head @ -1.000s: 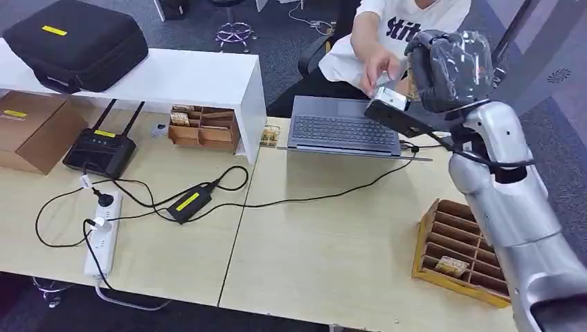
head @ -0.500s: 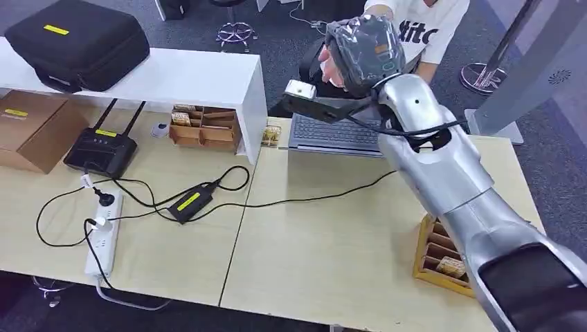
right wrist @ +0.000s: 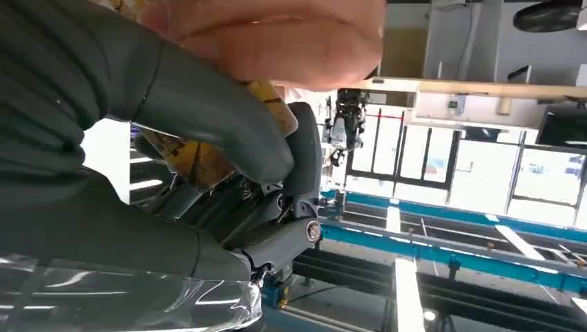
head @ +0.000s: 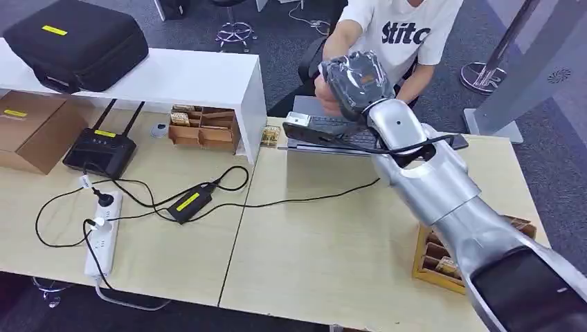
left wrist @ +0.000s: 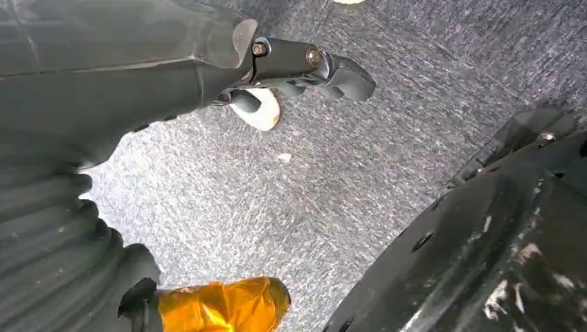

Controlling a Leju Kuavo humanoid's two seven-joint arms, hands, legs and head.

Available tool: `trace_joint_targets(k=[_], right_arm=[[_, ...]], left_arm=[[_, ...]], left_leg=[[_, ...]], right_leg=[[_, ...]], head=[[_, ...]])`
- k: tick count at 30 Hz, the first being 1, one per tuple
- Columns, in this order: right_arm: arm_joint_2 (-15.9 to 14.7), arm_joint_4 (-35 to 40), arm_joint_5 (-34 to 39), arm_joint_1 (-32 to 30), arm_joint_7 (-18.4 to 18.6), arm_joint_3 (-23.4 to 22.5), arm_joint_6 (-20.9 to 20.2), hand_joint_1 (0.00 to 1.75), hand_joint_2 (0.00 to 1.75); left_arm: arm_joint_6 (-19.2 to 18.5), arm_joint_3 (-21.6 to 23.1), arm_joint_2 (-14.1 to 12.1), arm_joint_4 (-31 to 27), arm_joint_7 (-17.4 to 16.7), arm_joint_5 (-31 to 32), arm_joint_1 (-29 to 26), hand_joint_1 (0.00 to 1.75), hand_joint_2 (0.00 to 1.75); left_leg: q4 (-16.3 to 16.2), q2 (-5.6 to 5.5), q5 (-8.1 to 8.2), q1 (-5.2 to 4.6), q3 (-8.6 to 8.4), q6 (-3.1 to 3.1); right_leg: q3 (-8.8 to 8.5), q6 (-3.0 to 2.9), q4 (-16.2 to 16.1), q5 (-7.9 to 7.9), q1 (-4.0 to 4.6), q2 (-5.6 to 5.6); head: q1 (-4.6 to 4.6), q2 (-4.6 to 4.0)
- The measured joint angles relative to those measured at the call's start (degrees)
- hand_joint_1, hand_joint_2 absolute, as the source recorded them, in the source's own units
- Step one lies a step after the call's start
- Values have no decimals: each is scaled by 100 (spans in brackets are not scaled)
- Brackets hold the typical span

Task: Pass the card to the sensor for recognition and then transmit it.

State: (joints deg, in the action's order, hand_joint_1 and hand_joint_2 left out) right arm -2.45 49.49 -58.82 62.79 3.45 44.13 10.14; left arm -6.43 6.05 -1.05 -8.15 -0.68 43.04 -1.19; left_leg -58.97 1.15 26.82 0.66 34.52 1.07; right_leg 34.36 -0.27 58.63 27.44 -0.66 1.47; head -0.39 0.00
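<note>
My right hand [head: 353,76] is raised over the back of the laptop [head: 346,131], in front of a seated person in a white shirt [head: 405,31]. In the right wrist view its thumb [right wrist: 208,117] and fingers pinch a yellow card [right wrist: 197,159]. The person's hand [right wrist: 277,41] lies on the card's upper end and touches my hand; in the head view that hand [head: 322,88] shows just left of mine. My left hand [left wrist: 304,66] hangs over grey carpet, fingers stretched out and holding nothing.
A wooden card rack [head: 443,252] sits at the table's right edge and another [head: 204,128] under the white shelf [head: 173,76]. A small round grey device [head: 160,129], a router [head: 97,151], a power strip [head: 102,238] and cables [head: 228,187] lie on the left.
My right arm swung left from over the laptop's right side, then dropped a little. The person's hand has come up against my hand and the card.
</note>
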Motion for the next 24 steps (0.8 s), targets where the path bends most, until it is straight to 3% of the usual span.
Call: trace_joint_targets(k=[3,4,5,6,15,19,24], right_arm=[[13,-61,-26,-1,7,39,4,173,175],[20,-81,-39,-1,9,52,4,148,175],[22,-94,-46,0,9,63,2,26,175],[31,-112,-35,0,9,74,0,0,175],[92,-149,464,-5,-212,87,-105,0,175],[59,138,1553,-164,-606,-162,-459,0,175],[-315,840,3387,-726,-1181,-890,-846,0,175]], left_arm=[[2,7,0,0,0,2,0,0,175],[2,11,0,0,0,2,-1,0,175],[2,22,0,0,0,2,0,0,175],[2,39,0,0,0,7,0,0,175],[31,90,0,0,0,33,-2,0,175],[28,90,2,0,26,-26,-20,0,175],[28,90,0,0,114,-142,-63,0,175]], left_leg=[[0,-1,0,0,1,0],[0,-1,0,0,2,0],[0,-2,1,0,2,0],[0,-1,1,0,2,0],[0,1,0,0,-1,0],[-1,1,0,0,-5,0],[-2,-11,2,-1,0,-2]], right_leg=[[0,0,-1,1,1,1],[1,0,-1,1,1,1],[0,0,-1,1,0,1],[0,0,-1,1,1,1],[-2,-1,-2,-1,0,0],[-1,-1,-4,0,0,0],[-4,1,-8,1,-1,9]], head=[[2,0],[0,0],[2,0],[2,0],[0,0],[0,0],[0,0]])
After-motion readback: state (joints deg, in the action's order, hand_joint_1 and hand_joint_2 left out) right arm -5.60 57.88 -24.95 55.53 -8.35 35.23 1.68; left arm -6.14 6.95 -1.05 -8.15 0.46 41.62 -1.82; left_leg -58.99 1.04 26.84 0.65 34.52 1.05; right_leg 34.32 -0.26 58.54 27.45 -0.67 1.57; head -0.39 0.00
